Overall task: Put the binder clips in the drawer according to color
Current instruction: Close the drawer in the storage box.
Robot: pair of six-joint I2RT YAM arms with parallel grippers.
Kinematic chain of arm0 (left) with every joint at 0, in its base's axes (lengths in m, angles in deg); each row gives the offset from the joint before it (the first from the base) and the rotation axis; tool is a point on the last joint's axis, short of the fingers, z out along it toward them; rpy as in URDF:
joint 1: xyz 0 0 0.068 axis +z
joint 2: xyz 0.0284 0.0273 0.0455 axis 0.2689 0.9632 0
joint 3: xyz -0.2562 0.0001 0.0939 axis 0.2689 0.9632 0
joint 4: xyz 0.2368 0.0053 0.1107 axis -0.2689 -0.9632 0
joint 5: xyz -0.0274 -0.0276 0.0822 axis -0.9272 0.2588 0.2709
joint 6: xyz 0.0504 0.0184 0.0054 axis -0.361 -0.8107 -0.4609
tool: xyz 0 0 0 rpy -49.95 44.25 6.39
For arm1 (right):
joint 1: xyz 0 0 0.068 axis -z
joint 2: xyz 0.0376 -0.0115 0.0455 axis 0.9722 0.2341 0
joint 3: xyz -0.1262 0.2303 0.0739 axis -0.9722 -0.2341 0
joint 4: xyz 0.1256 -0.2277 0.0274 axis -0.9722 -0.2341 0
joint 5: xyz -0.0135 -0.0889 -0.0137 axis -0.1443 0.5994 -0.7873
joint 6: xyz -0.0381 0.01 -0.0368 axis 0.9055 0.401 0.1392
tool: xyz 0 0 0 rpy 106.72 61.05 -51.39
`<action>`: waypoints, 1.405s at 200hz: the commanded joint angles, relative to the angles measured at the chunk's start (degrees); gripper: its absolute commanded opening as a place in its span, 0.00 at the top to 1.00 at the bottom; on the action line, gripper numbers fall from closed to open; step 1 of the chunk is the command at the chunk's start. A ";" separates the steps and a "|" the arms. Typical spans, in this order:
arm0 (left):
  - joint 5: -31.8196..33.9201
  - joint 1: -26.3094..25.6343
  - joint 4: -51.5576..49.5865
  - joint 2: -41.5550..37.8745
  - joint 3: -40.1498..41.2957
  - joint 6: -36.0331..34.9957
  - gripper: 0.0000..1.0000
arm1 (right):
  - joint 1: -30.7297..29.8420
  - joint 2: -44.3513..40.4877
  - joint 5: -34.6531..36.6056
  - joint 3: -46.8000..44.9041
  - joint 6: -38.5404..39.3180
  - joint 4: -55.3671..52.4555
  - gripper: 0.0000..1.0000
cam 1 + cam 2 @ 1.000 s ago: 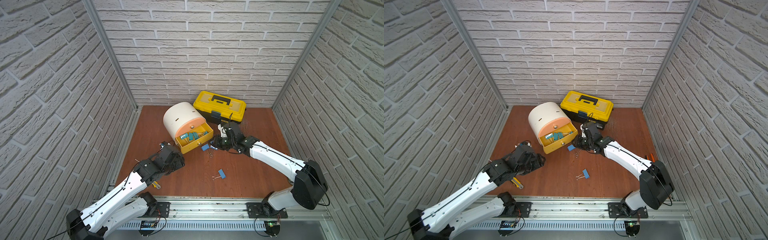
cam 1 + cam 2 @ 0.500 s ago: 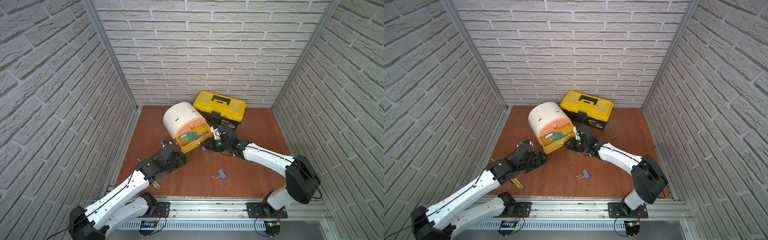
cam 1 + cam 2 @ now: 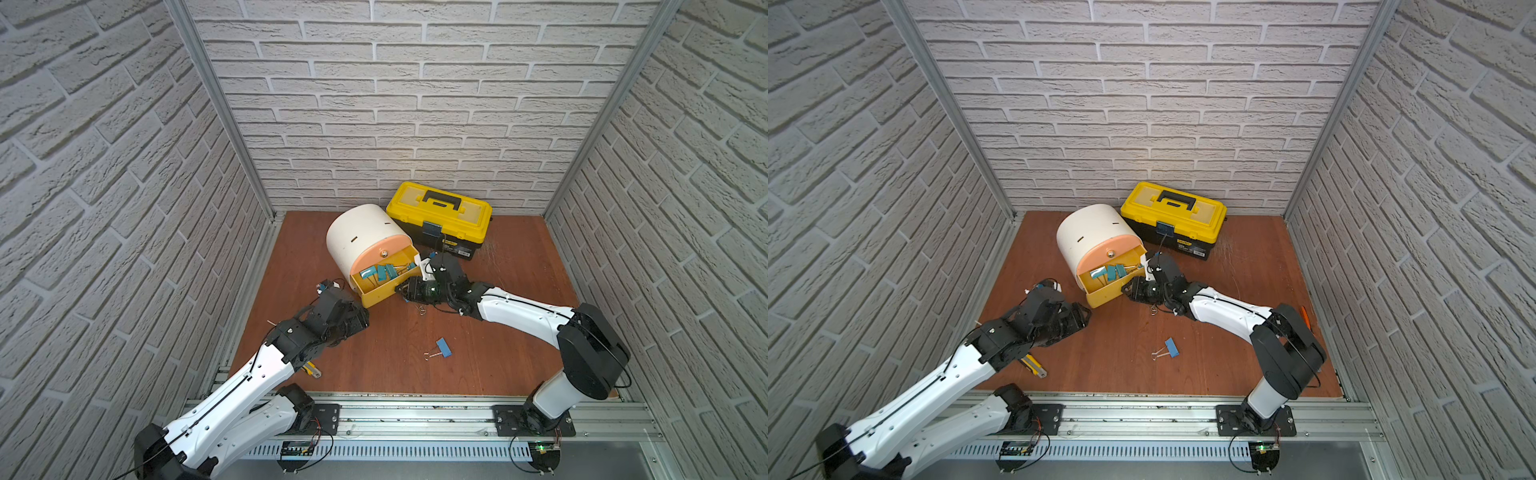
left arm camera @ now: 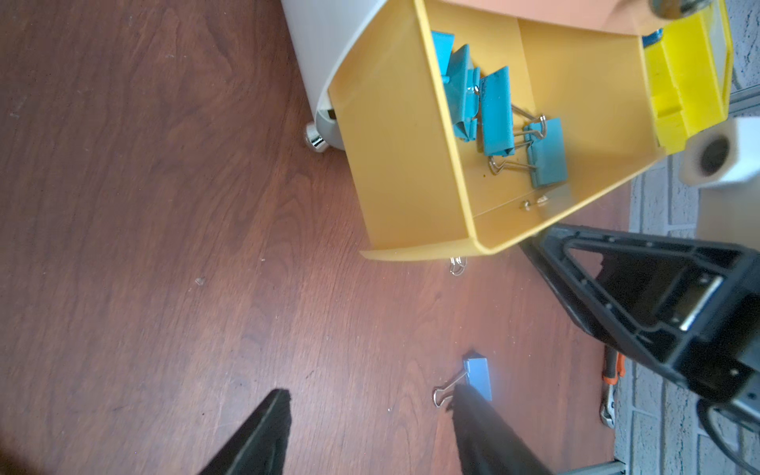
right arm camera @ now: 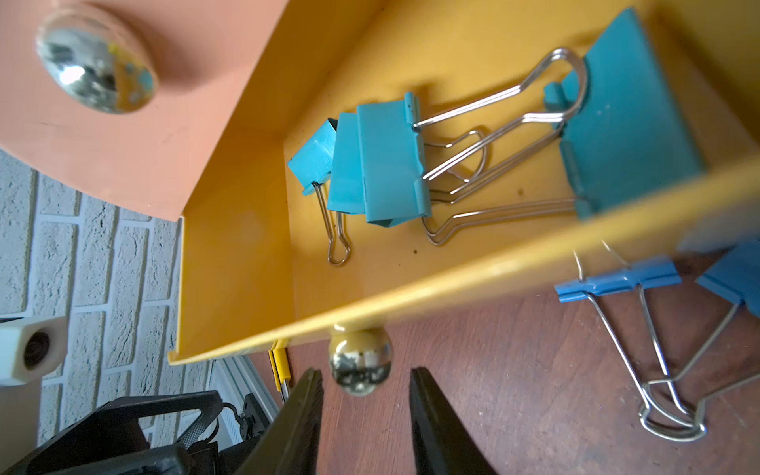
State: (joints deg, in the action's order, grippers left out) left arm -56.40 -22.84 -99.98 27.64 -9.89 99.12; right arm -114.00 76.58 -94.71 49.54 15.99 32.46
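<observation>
The drawer cabinet (image 3: pixel 361 232) (image 3: pixel 1088 232) is a white drum. Its yellow drawer (image 3: pixel 376 293) (image 3: pixel 1104 297) (image 4: pixel 411 164) stands pulled out below the shut peach one (image 5: pixel 164 123). Several teal binder clips (image 3: pixel 378 272) (image 3: pixel 1111 272) (image 4: pixel 497 115) (image 5: pixel 386 164) lie inside. My right gripper (image 3: pixel 401 289) (image 3: pixel 1125 289) (image 5: pixel 366 372) is open at the drawer's knob (image 5: pixel 360 357), a gap on each side. Two blue clips (image 5: pixel 617 279) lie on the floor beside the drawer. Another blue clip (image 3: pixel 442 348) (image 3: pixel 1171 347) (image 4: pixel 479 378) lies mid-floor. My left gripper (image 3: pixel 361 322) (image 3: pixel 1086 316) (image 4: pixel 372 392) is open and empty above bare floor.
A yellow-black toolbox (image 3: pixel 440 212) (image 3: pixel 1173 208) stands behind the cabinet at the back wall. A yellow utility knife (image 3: pixel 311 370) (image 3: pixel 1034 365) lies under my left arm. The two blue clips' wire handles lie on the floor by the drawer front. Brick walls close three sides.
My right gripper has moved left along the drawer's side to its front knob. My left gripper has crept toward the drawer and its jaws have widened.
</observation>
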 commanded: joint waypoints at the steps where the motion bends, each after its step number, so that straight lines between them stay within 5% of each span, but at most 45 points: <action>1: -0.76 0.92 -1.29 -0.96 -1.03 -1.33 0.33 | -0.62 0.41 0.93 0.94 -0.05 2.48 0.65; 281: -3.41 4.96 -5.14 -3.31 -2.44 -3.89 0.32 | 0.71 7.79 4.48 10.26 -1.31 2.80 0.79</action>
State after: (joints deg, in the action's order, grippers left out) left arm -59.41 -18.38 -104.37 25.43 -11.62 96.02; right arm -113.96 83.75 -92.08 58.22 15.93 31.63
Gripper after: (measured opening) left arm 0.674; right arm 0.228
